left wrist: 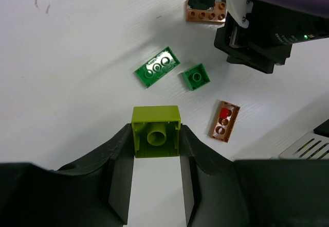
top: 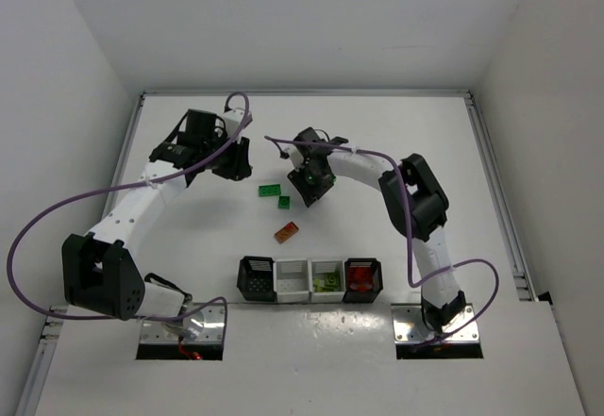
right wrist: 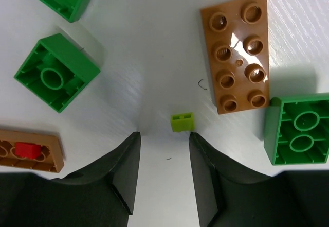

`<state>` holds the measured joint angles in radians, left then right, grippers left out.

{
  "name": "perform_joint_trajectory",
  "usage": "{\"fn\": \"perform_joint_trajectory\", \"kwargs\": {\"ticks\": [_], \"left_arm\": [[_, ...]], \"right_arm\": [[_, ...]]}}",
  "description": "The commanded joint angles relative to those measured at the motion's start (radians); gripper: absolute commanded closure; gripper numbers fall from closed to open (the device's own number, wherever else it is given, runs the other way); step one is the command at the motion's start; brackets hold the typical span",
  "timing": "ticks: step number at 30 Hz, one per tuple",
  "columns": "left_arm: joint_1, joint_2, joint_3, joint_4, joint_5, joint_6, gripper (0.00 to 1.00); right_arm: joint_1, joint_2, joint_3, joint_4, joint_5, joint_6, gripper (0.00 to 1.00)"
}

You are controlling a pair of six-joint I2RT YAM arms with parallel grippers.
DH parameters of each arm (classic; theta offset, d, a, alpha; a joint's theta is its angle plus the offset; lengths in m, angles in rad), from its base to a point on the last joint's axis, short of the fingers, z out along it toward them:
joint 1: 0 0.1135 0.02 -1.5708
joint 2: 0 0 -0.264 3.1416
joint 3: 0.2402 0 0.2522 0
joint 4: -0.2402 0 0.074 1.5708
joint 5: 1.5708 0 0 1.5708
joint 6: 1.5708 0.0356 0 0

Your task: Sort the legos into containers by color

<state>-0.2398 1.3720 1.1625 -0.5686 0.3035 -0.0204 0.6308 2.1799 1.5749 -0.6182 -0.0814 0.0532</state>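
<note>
Toward the far edge of the worktop (top: pixel 208 237), the left end effector (left wrist: pixel 156 144) clamps a yellow-green lego (left wrist: pixel 156 119). The right end effector (right wrist: pixel 163 139) hangs open over a tiny yellow-green lego (right wrist: pixel 182 122) near a brown brick (right wrist: pixel 236 52); containers (top: pixel 310 263) line the near edge.

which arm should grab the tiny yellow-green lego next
Right: the right end effector is open right at the tiny yellow-green lego; the left end effector is full, shut on a bigger yellow-green brick.
</note>
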Motion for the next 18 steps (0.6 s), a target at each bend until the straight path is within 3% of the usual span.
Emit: {"fn": "perform_joint_trajectory", "kwargs": {"ticks": [1,18], "left_arm": [[0.013,-0.034,0.028,0.024,0.017,-0.012,0.83],[0.013,-0.034,0.009,0.033,0.017,-0.012,0.83]], "right_arm": [[-0.005,0.030,0.039,-0.002,-0.012,0.000,0.56],[-0.014,0.095,0.106,-0.021,-0.012,-0.009,0.55]]}}
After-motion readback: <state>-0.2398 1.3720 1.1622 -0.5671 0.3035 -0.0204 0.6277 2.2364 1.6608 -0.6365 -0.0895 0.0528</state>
